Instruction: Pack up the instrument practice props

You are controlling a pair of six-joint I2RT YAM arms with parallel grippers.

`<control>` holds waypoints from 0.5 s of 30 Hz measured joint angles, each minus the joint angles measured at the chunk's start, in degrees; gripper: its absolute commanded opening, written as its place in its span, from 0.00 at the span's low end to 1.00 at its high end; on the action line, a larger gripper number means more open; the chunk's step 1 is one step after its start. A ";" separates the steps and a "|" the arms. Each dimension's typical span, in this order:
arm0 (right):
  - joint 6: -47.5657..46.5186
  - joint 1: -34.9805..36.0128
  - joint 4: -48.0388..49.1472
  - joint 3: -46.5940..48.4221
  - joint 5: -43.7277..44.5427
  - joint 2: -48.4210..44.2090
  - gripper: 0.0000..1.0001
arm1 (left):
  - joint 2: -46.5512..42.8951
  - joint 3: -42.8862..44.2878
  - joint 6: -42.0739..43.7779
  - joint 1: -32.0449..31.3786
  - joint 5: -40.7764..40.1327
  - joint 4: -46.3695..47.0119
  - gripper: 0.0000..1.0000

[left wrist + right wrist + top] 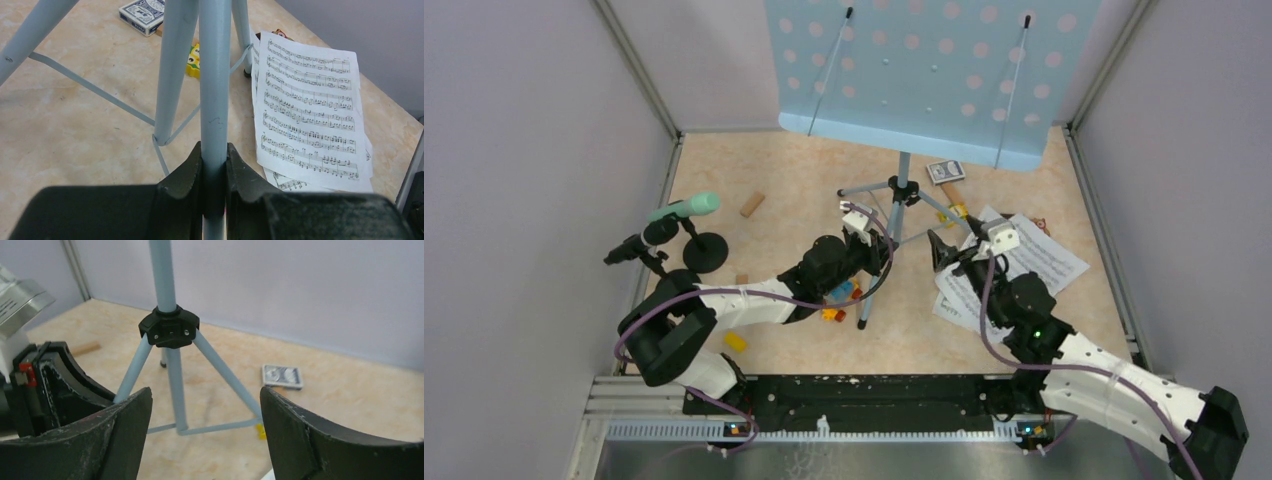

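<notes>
The pale-blue perforated music desk (924,70) stands at the back on a pale-blue tripod (902,190). My left gripper (871,243) is shut on the tripod's near leg (215,100), with one jaw on each side of it. My right gripper (942,255) is open and empty just right of the tripod, and it faces the black hub (170,329). White sheet-music pages (1039,258) lie on the floor at the right; they also show in the left wrist view (310,110). A mint-green microphone (686,208) and a black microphone (629,248) sit in two black round-based holders (706,252) at the left.
A blue card box (945,170) and a tan wooden block (951,192) lie behind the tripod. Another block (751,205) lies at the left. Colourful toy bricks (839,295) lie under my left arm, and a yellow one (735,341) lies nearer. Grey walls enclose the table.
</notes>
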 measured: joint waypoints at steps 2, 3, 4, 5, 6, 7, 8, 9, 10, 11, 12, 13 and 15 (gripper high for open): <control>11.85 -0.92 -2.54 0.00 1.81 0.57 0.75 | 0.00 0.00 0.00 0.00 0.02 0.00 0.00; 17.99 -1.88 -5.27 0.68 2.29 1.42 0.75 | 0.00 0.00 0.00 0.00 0.02 0.00 0.00; 23.34 -3.02 -8.20 1.66 2.40 2.71 0.75 | 0.00 0.00 0.00 0.00 0.02 -0.02 0.00; 29.14 -4.90 -11.78 3.30 1.90 4.37 0.75 | 0.00 0.00 -0.02 0.00 0.04 -0.02 0.00; 33.88 -6.86 -14.21 4.81 1.09 6.03 0.75 | 0.00 0.00 -0.02 0.00 0.04 -0.02 0.00; 38.91 -9.60 -16.50 6.19 -0.94 7.96 0.74 | 0.00 0.00 -0.02 0.00 0.04 -0.02 0.00; 43.17 -12.37 -17.92 7.04 -3.34 9.35 0.74 | 0.00 0.00 -0.02 0.00 0.04 -0.04 0.00; 47.87 -15.52 -18.80 7.50 -6.49 10.51 0.73 | 0.00 0.00 -0.02 0.00 0.04 -0.04 0.00; 52.26 -18.29 -19.10 7.67 -9.40 11.50 0.73 | 0.00 0.00 -0.02 0.00 0.02 -0.02 0.00; 56.68 -20.52 -19.10 7.74 -12.28 12.44 0.72 | 0.00 0.00 -0.02 0.00 0.04 -0.02 0.00; 60.96 -22.32 -18.82 7.74 -15.06 13.38 0.72 | 0.00 0.00 -0.02 0.00 0.02 -0.02 0.00; 64.61 -23.54 -18.36 7.74 -17.59 14.32 0.72 | 0.00 0.00 -0.02 0.00 0.02 -0.02 0.00; 71.73 -24.76 -16.31 7.76 -22.51 16.46 0.70 | -0.02 0.00 -0.02 0.00 0.02 -0.02 0.00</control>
